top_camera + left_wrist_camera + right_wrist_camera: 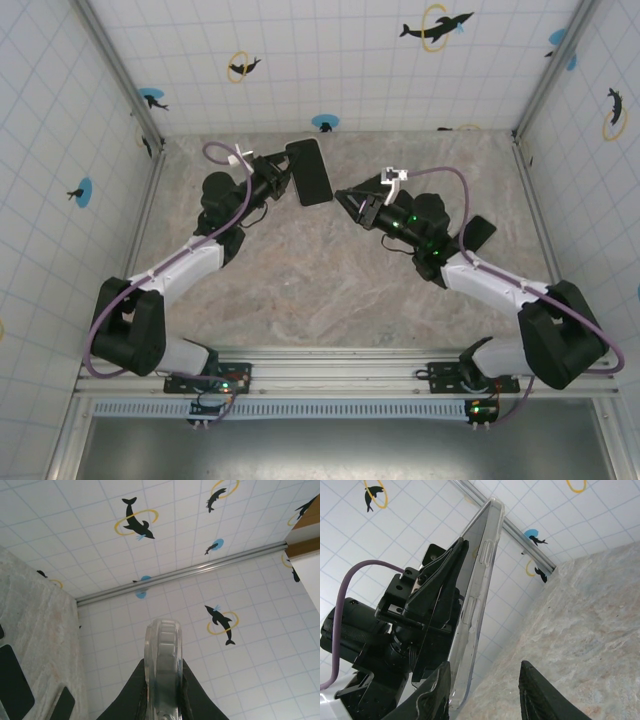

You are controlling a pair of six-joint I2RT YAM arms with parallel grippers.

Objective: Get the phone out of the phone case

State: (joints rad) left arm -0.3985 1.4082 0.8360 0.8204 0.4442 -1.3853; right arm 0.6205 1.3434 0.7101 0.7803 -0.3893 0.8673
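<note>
Your left gripper (pixel 288 180) is pinched on the case (pixel 481 580). Its two dark fingers (pixel 131 695) press against the flat faces, and the clear rim stands up between them. The phone (pixel 308 172) sits inside the case. From above it reads as a black slab with rounded corners, sticking out beyond the left fingertips and tilted slightly.

From your right wrist camera you see the case edge-on. It is see-through plastic with a thick rounded rim and raised bumps along the side where the buttons lie. Only a thin dark sliver of the phone's face shows behind that rim. The whole thing leans at a slant and appears to be held up off the table (pixel 330 290).

Your right gripper (pixel 485 665) has its fingers partly open with nothing between them. The case's lower end is just ahead of the tips, closer to the finger on the left of that view. In the top view the right gripper (pixel 347 200) points at the phone's near corner from close by. You cannot tell whether it touches.
</note>
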